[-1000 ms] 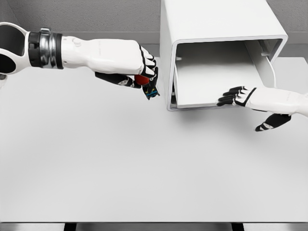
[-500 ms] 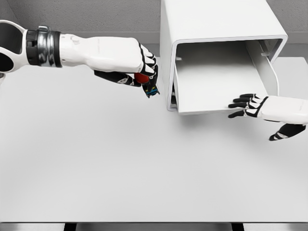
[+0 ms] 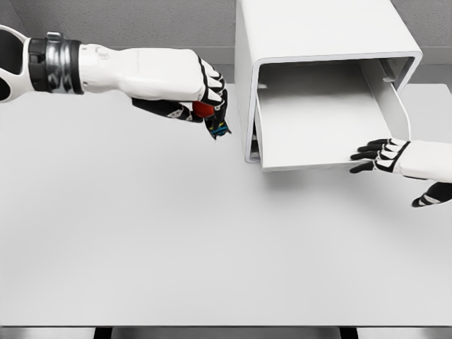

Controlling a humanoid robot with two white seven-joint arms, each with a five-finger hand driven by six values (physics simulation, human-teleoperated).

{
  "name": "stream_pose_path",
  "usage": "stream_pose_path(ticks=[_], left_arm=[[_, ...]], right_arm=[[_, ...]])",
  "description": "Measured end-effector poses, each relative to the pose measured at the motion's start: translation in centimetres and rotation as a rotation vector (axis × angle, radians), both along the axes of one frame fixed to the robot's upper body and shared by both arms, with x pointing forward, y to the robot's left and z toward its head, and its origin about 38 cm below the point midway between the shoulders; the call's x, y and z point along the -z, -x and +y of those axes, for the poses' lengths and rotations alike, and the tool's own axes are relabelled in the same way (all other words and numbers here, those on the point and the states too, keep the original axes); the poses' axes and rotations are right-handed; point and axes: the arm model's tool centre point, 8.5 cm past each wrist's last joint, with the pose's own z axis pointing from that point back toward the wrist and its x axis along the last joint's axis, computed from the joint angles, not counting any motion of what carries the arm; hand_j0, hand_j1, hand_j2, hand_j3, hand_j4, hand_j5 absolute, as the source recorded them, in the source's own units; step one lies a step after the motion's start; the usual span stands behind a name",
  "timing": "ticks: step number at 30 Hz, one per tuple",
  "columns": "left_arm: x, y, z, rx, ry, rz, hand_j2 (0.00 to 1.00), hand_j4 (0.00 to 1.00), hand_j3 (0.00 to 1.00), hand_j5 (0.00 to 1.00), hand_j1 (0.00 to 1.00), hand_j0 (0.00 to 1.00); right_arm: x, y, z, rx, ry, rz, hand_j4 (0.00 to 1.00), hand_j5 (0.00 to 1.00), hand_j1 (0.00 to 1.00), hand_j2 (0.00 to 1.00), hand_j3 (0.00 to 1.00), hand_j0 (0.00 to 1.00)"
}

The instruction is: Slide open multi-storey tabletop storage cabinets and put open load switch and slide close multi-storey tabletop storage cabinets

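A white storage cabinet point(image 3: 311, 32) stands at the back right of the table, its drawer point(image 3: 321, 120) slid out toward me and empty inside. My left hand point(image 3: 201, 99) hovers just left of the cabinet, above the table, shut on the load switch point(image 3: 212, 119), a small dark part with red and blue bits showing between the fingers. My right hand point(image 3: 385, 155) is at the drawer's front right corner, fingers spread and pointing left, holding nothing; the fingertips point(image 3: 361, 157) lie at the drawer's front edge.
The white table point(image 3: 176, 247) stretches wide in front of the cabinet. Its front edge runs along the bottom of the view. A grey wall point(image 3: 127, 21) stands behind.
My right hand has drawn back to the right, away from the drawer floor to its front right corner. My left hand with the switch has risen slightly and shifted a little left.
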Motion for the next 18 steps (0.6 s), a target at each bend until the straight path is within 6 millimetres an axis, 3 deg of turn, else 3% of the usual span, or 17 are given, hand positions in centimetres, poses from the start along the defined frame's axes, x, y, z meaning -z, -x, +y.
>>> stream_pose_path(ticks=[6,13,18], left_arm=[[-0.8,-0.1,-0.4,0.007,0.002,-0.018,0.43,0.43,0.43,0.43,0.43,0.43],[-1.5,-0.4,-1.8,0.027,0.011,-0.034,0.43,0.43,0.43,0.43,0.43,0.43],[-1.7,-0.9,-3.5,0.049,0.003,-0.039,0.42,0.42,0.42,0.42,0.42,0.42]], right_arm=[[-0.4,0.5,-0.7,0.006,0.02,-0.001,1.0,1.0,1.0,1.0,1.0,1.0],[-4.4,-1.1,0.1,0.023,-0.095,-0.17,1.0,1.0,1.0,1.0,1.0,1.0],[-5.2,-1.2,0.0,0.031,-0.117,-0.202,1.0,1.0,1.0,1.0,1.0,1.0]])
